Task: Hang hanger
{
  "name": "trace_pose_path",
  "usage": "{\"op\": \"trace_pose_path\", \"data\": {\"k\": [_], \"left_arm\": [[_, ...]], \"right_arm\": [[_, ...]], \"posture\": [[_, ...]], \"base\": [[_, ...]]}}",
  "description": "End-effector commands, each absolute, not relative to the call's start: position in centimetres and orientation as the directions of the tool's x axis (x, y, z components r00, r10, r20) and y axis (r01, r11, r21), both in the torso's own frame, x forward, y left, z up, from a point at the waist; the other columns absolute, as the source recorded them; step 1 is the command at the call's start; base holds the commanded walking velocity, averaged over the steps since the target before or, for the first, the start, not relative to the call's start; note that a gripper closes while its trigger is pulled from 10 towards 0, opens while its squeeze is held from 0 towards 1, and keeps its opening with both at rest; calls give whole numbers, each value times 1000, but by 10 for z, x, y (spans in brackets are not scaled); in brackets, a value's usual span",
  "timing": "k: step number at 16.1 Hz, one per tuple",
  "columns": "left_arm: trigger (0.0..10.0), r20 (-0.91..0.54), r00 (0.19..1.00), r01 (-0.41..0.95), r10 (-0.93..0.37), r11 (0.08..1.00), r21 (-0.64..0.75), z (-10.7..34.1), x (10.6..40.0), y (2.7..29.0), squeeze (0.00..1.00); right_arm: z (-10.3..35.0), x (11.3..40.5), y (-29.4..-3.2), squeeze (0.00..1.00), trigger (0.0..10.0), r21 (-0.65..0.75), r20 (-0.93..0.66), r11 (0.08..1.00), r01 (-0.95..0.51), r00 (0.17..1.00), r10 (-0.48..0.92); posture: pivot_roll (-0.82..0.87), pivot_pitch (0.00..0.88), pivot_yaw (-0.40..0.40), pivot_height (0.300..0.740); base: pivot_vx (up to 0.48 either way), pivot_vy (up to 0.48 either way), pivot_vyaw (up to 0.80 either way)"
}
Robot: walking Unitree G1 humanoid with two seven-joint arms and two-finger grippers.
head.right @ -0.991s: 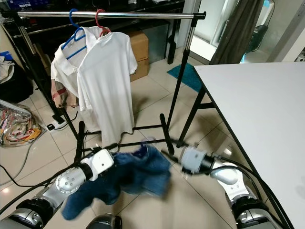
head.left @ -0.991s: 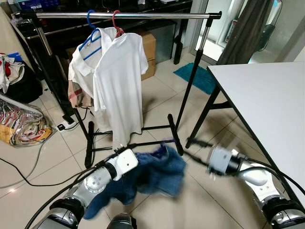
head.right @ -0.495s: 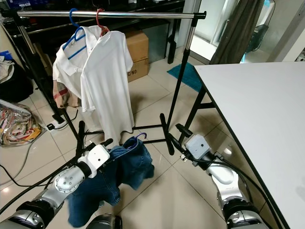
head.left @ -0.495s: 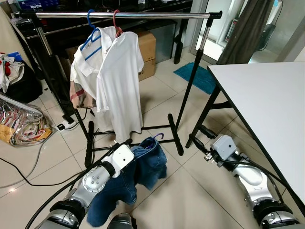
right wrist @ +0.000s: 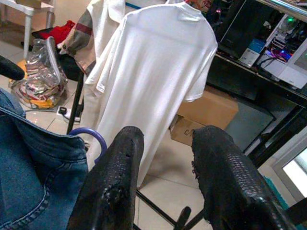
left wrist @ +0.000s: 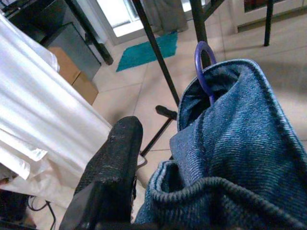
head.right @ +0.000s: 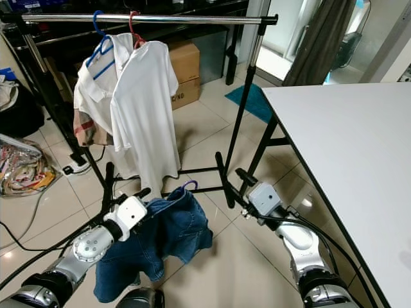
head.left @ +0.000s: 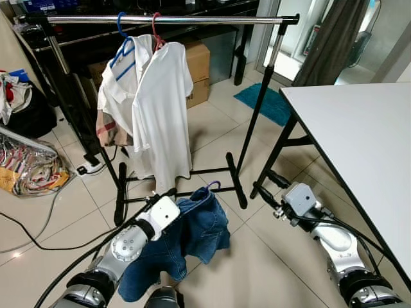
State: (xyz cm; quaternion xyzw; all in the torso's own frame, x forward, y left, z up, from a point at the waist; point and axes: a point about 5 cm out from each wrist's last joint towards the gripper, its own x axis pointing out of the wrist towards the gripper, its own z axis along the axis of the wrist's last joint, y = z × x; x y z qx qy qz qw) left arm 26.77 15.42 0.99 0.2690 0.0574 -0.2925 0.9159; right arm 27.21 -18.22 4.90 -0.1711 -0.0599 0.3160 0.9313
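One blue denim garment [head.left: 192,234] on purple-hooked hanger [head.left: 212,185], gripped by left pincer [head.left: 168,194], hook upward toward chrome rail [head.left: 167,20] overhead; right pincer [head.left: 268,190] beside, open, empty.

Denim covers hanger; only its purple hook shows

The jeans [head.left: 183,244] hide all of the hanger [head.left: 212,185] but its hook, and partly cover the left gripper [head.left: 168,196], whose second finger cannot be seen in the wrist view. The white desk [head.left: 359,141] runs off the frame's right edge. A second garment behind the white shirt [head.left: 162,109] is largely covered.
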Motion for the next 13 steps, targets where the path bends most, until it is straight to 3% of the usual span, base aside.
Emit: {"op": "trace_pose_path", "data": {"k": [1,5,8,13], "left_arm": [[0,-227,834,546,-503,691,473,16,273,152,0],[0,-223,832,547,-508,683,484,17,273,152,0],[0,-225,826,553,-517,669,496,18,274,151,0],[0,-259,774,606,-578,555,570,17,270,145,0]], "right_arm": [[49,273,-184,0,10000,-358,-4,746,-562,800,601],[49,274,-181,0,10000,-415,-40,703,-577,784,620],[45,272,-173,0,10000,-570,-147,535,-624,718,680],[49,276,-160,0,10000,-670,-212,360,-649,632,745]], "posture": [[266,13,-12,740],[266,13,-12,740],[266,13,-12,740],[266,13,-12,740]], "base": [[0,0,0],[0,0,0],[0,0,0],[0,0,0]]}}
